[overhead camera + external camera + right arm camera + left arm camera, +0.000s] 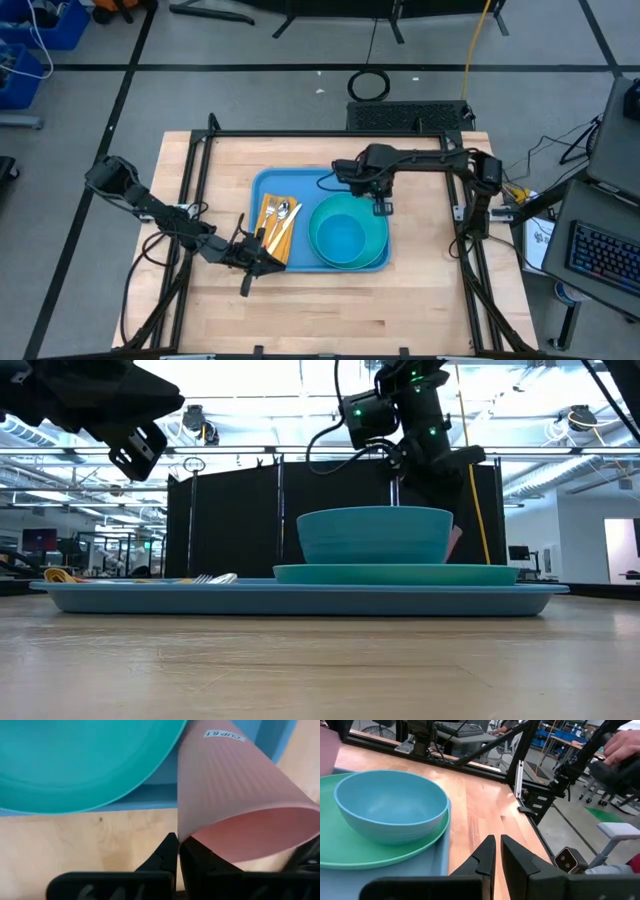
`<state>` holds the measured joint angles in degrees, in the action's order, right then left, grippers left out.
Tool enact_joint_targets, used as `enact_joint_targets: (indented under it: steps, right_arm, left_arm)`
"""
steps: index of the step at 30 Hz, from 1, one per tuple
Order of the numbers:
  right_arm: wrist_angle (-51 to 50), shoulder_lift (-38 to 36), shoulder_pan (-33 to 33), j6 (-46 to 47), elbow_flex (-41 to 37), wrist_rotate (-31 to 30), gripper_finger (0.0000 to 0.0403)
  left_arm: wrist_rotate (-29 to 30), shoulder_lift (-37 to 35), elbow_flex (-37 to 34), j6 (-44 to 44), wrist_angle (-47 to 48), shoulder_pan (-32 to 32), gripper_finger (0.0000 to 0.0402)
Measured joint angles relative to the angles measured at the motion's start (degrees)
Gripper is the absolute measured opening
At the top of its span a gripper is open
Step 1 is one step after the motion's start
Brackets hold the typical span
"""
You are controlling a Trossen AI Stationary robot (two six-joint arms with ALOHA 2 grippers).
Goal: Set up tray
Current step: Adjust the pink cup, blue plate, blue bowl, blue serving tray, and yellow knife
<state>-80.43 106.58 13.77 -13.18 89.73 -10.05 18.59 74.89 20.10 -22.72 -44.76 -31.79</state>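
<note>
Wooden table (330,310): from above you see the tray (262,185) at centre, holding cutlery (278,222), plate (380,255) and bowl (345,235); left gripper (246,288) hangs beside its near-left corner. Your left wrist view shows those fingers (485,852) nearly together, empty. Your right wrist view shows the right gripper (178,845) clamped on a pink cup (235,795) rim.

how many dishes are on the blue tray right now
2: a round turquoise plate on the right half of the large blue plastic tray, and a light blue bowl sitting on that plate. A pink ribbed cup is pinched by the right end effector.
</note>
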Motion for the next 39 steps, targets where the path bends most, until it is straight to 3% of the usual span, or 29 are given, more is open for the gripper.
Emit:
enact_joint_targets:
  steps: [7,21,27,36,39]
  right_arm:
    - [0.2,0.1,-0.8,-1.5,0.8,-0.6,0.0005]
    - [1.3,0.1,-1.5,-1.9,2.6,-0.7,0.0067]
    - [-0.3,-1.0,-1.7,0.6,2.6,-6.8,0.0087]
    - [1.2,-9.1,-5.7,7.8,2.6,-7.9,0.0071]
    - [2.7,-11.6,-8.1,11.2,2.7,-5.7,0.0062]
  left_arm:
    - [0.0,0.0,0.0,0.2,0.2,0.0,0.0031]
    - [0.0,0.0,0.0,0.1,1.0,0.0,0.0031]
    - [0.0,0.0,0.0,0.0,1.0,0.0,0.0031]
    - [0.0,0.0,0.0,-0.3,1.3,0.0,0.0031]
    - [0.0,0.0,0.0,-0.3,1.3,0.0,0.0031]
